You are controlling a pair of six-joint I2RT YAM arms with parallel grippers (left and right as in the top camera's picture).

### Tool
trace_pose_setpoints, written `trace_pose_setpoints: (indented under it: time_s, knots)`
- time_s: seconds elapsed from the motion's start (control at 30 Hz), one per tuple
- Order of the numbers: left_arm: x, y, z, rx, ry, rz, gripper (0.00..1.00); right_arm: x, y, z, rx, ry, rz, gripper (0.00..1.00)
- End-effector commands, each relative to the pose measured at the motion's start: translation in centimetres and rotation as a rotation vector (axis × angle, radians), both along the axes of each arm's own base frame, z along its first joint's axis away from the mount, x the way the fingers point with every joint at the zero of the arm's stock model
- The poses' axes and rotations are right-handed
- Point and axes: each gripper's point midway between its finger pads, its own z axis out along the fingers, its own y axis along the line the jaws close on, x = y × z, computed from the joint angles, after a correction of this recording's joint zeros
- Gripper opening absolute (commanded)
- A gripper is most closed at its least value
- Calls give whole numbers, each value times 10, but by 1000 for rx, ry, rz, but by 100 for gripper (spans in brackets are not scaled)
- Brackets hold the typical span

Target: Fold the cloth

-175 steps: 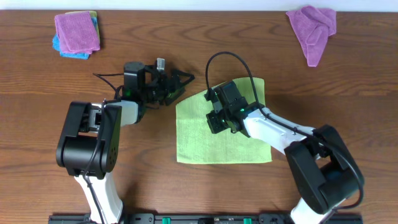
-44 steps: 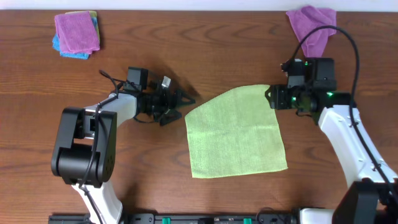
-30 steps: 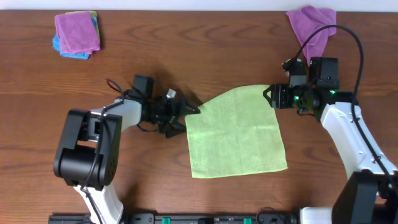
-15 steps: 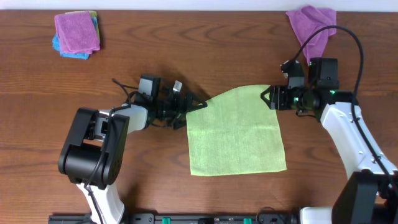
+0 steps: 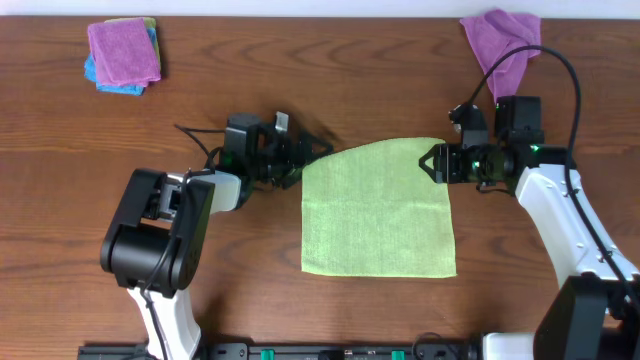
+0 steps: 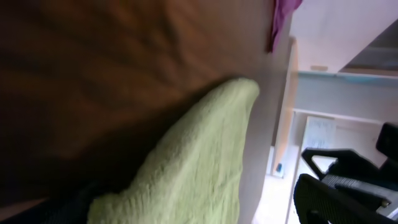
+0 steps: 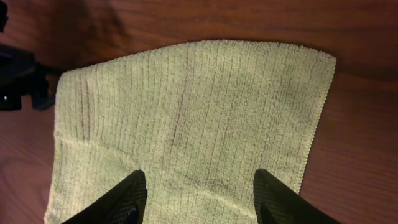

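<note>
The left gripper (image 5: pixel 316 151) has reached the cloth (image 5: pixel 380 212) at its far-left corner; its outline is squarer.

A folded purple cloth (image 5: pixel 124 52) was spotted stacked on a blue cloth (image 5: pixel 118 88) at the wooden table's (image 5: pixel 300 80) far-left corner. Another purple cloth (image 5: pixel 503 50) was seen crumpled way over at the far right.

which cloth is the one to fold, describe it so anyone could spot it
On the brown wooden table, look at the middle. The cloth lies there, lime-green and spread open, while the purple cloths sit at the far corners.
</note>
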Motion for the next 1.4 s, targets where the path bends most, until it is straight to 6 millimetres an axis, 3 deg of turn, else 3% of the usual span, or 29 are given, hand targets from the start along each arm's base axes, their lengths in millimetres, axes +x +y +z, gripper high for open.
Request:
trace_pose_setpoints:
  time_s: [0.0, 0.3, 0.6, 0.77, 0.93, 1.1, 1.23, 1.37]
  knots:
    - [4, 10, -24, 46, 43, 84, 95, 3, 3, 4, 8, -16, 29, 56]
    - [18, 0, 7, -72, -12, 95, 95, 2, 7, 4, 8, -15, 39, 56]
    - [-2, -21, 18, -134, -15, -26, 95, 2, 7, 4, 8, -15, 39, 55]
    - [-7, -21, 21, -128, -83, -90, 96, 2, 7, 4, 8, -15, 39, 55]
    - [-10, -5, 5, -67, -92, -112, 96, 2, 7, 4, 8, -14, 40, 55]
    - [-5, 29, -25, 77, -65, -85, 96, -3, 7, 2, 4, 2, 50, 55]
    - [14, 50, -23, 162, -91, -86, 96, -9, 8, -1, 4, 28, 55, 54]
    - [32, 57, -10, 222, -132, -117, 96, -13, 11, -2, 3, 44, 64, 54]
